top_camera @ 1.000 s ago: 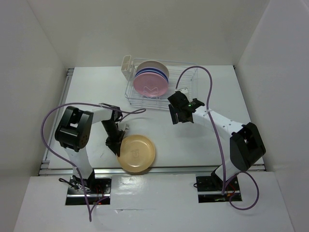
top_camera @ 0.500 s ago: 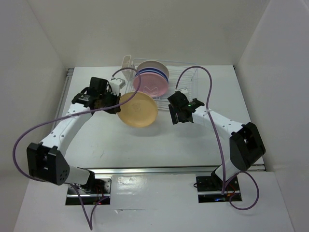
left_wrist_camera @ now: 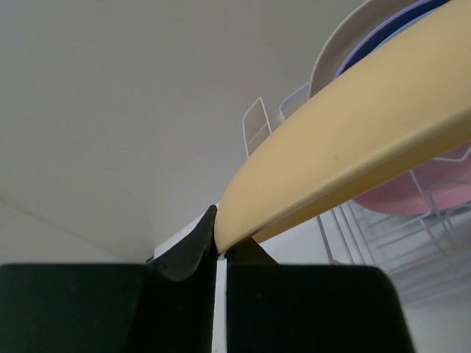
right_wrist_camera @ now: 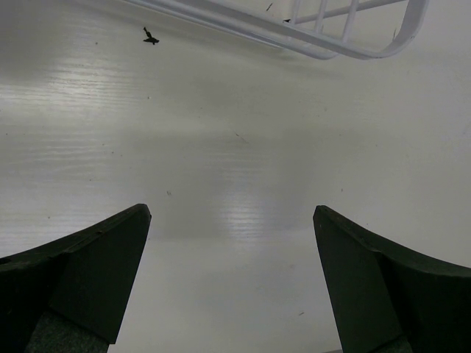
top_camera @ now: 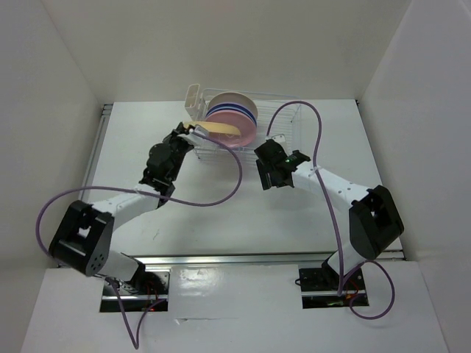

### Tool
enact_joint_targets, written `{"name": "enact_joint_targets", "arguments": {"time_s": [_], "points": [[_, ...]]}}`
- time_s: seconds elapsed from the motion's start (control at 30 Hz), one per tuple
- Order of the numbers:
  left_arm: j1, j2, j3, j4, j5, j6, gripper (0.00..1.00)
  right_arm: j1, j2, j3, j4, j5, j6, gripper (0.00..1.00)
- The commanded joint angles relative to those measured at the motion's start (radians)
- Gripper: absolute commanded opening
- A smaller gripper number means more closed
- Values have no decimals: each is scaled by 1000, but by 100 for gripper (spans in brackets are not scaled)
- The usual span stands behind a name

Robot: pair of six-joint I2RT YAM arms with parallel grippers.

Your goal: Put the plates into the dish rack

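Holding the yellow-orange plate (left_wrist_camera: 353, 140) by its rim: left gripper (left_wrist_camera: 219, 239), jaws pinching the edge, plate reaching beyond them over the dish rack (top_camera: 285, 118). Judged light, stiff, smooth; a rim hold may pivot. Just past: pink plate (left_wrist_camera: 412, 193), slotted with others — little room. Right gripper (right_wrist_camera: 232, 243) — jaws spread, empty, over bench (right_wrist_camera: 221, 162).

A white table (top_camera: 125, 147) sits between plain white walls (top_camera: 59, 81), a metal rail (top_camera: 243, 257) along its near edge (one dark speck (right_wrist_camera: 151, 35) marks the surface).
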Motion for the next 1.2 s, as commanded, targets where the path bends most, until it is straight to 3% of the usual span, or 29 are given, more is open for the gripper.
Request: {"name": "enact_joint_targets", "arguments": {"time_s": [0.0, 0.37, 0.93, 1.17], "points": [[-26, 76, 67, 456, -83, 80, 0, 11, 7, 27, 7, 30, 14, 100], [-49, 314, 182, 476, -100, 52, 0, 20, 27, 46, -12, 55, 24, 100], [-87, 496, 271, 422, -124, 62, 0, 20, 56, 46, -21, 64, 33, 100], [-87, 571, 340, 410, -252, 93, 0, 20, 56, 46, -21, 64, 33, 100]]}}
